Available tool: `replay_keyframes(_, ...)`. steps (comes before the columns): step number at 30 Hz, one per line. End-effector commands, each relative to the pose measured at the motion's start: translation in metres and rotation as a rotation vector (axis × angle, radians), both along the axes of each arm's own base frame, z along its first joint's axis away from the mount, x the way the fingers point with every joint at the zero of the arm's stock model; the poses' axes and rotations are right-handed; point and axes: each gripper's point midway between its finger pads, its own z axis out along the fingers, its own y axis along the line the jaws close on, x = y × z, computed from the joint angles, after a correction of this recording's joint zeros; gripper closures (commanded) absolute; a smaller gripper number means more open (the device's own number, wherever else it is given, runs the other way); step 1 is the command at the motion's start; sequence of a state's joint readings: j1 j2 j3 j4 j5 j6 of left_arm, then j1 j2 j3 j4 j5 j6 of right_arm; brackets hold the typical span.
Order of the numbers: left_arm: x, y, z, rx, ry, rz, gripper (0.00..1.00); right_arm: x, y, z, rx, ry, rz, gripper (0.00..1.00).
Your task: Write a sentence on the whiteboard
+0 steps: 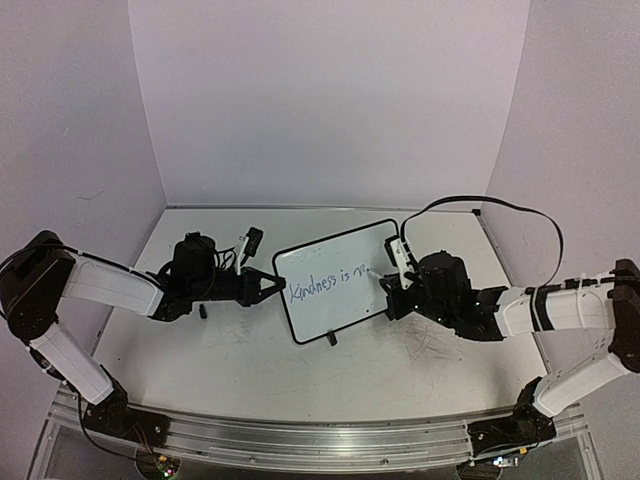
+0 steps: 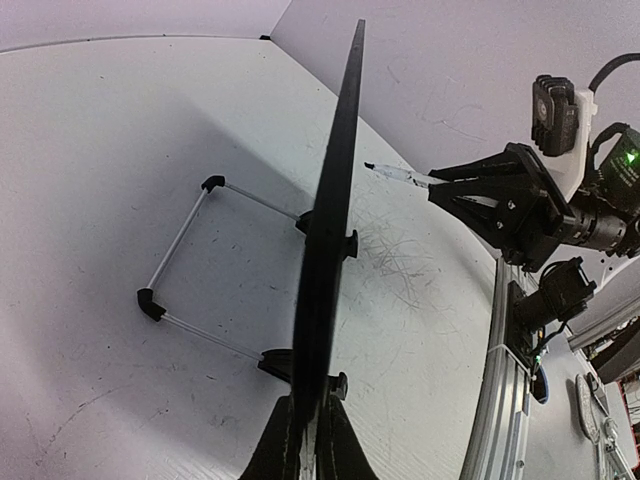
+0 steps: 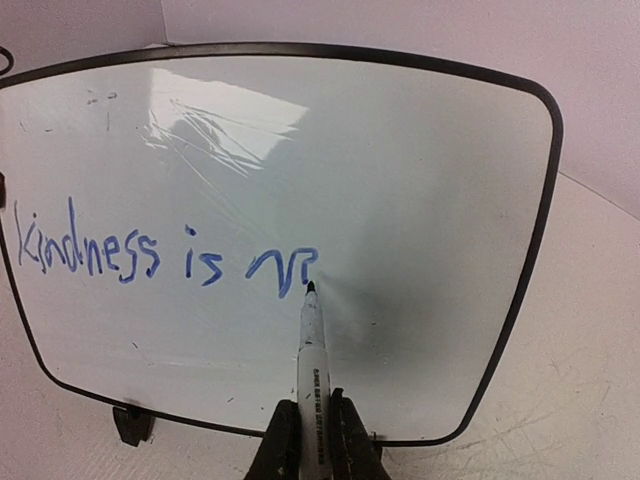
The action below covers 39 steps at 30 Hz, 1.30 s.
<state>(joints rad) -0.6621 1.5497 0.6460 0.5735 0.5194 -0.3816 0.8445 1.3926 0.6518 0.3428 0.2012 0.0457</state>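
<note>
Pinched marker [image 3: 312, 350] tightly in right claw [image 3: 312, 432], tip at end of blue sentence [image 3: 150, 255], reading "Kindness is" plus an unfinished letter, on whiteboard [image 3: 420, 150]. Clamped whiteboard's side edge in closed left claw [image 2: 308, 440]. Stood upright on white counter [image 2: 90, 150], between both arms.

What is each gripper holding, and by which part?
Left gripper: small black-framed whiteboard, clamped at its side edge. Right gripper: white-barrelled blue marker, gripped on its barrel, behind the tip.
</note>
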Motion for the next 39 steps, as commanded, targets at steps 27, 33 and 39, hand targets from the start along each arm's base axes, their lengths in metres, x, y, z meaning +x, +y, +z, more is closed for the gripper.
replay_keyframes(27, 0.002, 0.0, -0.001, 0.029, -0.014, -0.003, 1.0, 0.025, 0.003, 0.02, 0.048, -0.068, -0.081, 1.0)
replay_keyframes(33, 0.002, 0.0, -0.003, 0.03, -0.01, -0.006, 1.0, 0.028, 0.007, 0.024, 0.048, -0.076, -0.073, 1.0)
replay_keyframes(39, 0.002, 0.0, -0.002, 0.03, -0.013, -0.004, 1.0, 0.024, 0.009, 0.021, 0.046, -0.066, -0.053, 1.0)
